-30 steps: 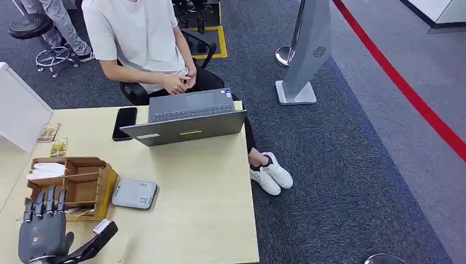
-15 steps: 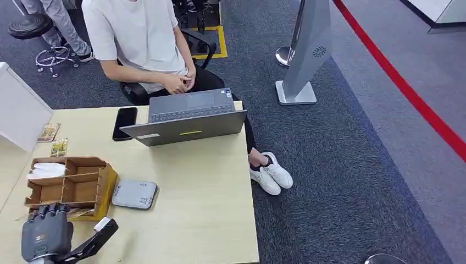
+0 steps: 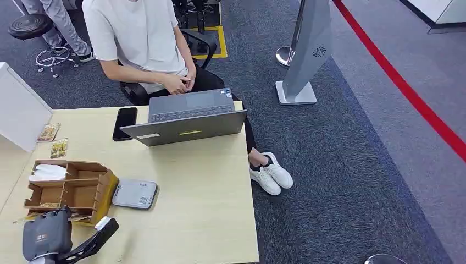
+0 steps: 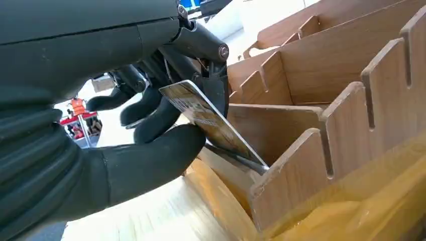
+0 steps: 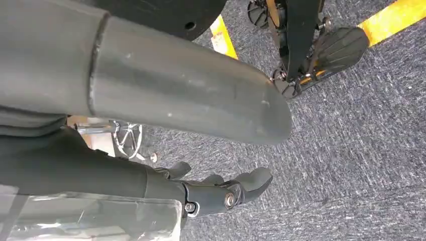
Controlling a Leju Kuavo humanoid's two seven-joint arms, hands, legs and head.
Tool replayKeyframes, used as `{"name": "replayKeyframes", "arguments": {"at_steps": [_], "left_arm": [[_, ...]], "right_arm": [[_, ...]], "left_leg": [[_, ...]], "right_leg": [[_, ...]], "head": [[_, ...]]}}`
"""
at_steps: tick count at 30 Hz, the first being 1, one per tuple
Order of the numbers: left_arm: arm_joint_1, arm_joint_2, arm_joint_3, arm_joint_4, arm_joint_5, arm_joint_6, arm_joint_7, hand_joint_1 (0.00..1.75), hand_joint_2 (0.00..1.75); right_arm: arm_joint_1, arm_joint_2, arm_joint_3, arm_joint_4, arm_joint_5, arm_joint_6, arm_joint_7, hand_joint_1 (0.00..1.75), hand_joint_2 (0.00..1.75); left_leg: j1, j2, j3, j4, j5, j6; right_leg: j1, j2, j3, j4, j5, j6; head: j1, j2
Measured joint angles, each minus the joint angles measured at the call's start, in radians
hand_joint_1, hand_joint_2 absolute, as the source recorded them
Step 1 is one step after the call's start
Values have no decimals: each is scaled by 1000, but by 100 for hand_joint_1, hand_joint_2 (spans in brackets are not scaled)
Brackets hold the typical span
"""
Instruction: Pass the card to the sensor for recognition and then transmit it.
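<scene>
My left hand [image 3: 46, 235] hangs over the near edge of the wooden divider box [image 3: 107, 191] at the table's front left. In the left wrist view the left hand [image 4: 125, 150] pinches a printed card [image 4: 211, 120] between the thumb and the dark fingers. The card's lower end sits inside a compartment of the box [image 4: 301, 75]. The grey flat sensor [image 3: 135, 193] lies on the table just right of the box. My right hand [image 5: 221, 193] hangs above the carpet with loosely spread fingers, holding nothing.
A person sits behind an open laptop [image 3: 187, 118] at the table's far edge, with a black phone [image 3: 125, 122] beside it. Two small cards [image 3: 53, 140] lie at the far left near a white box [image 3: 19, 110]. The table's right edge drops to carpet.
My left hand's fingers, stretched out over the box a second ago, have curled down into it and closed. The sensor, laptop and person have not moved.
</scene>
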Motion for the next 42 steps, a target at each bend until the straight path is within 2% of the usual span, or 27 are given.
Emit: {"name": "replayKeyframes", "arguments": {"at_steps": [13, 18, 29, 34, 38, 42], "left_arm": [[-2, -3, 16, 15, 6, 5, -14, 175, 175], [10, -9, 20, 13, 0, 53, -24, 175, 175], [73, -13, 18, -174, -31, 54, -79, 175, 175], [114, 51, -30, -323, -27, 32, -106, 175, 175], [136, 119, -62, -435, -29, 38, -107, 175, 175], [137, 164, -87, -515, -28, 56, -117, 175, 175]], "right_arm": [[0, 0, 10, 0, 1, 8, -4, 0, 0], [0, 0, 14, 0, 0, 11, -13, 0, 0], [1, 0, 14, 0, -25, 6, -18, 0, 0], [1, 0, 3, 0, -49, -2, -18, 0, 0], [1, -1, -7, 0, -59, -7, -18, 0, 0], [1, -1, -11, -1, -60, -7, -19, 0, 0]], "left_leg": [[0, 0, 1, 0, 0, 0], [0, 0, 1, 0, 0, 0], [0, 0, 1, 0, 0, 0], [0, 0, 1, 0, 0, 0], [0, 0, 1, 0, 0, 0], [0, 0, 1, 0, 0, 0]], "right_leg": [[0, 0, 1, 0, 0, 0], [0, 0, 1, 0, 0, 0], [0, 0, 0, 0, 0, 0], [0, 0, 0, 0, 0, 0], [0, 0, 0, 0, 0, 0], [0, 0, 0, 0, 0, 0]], "head": [[0, 0], [0, 0], [0, 0], [0, 0], [0, 0], [0, 0]]}}
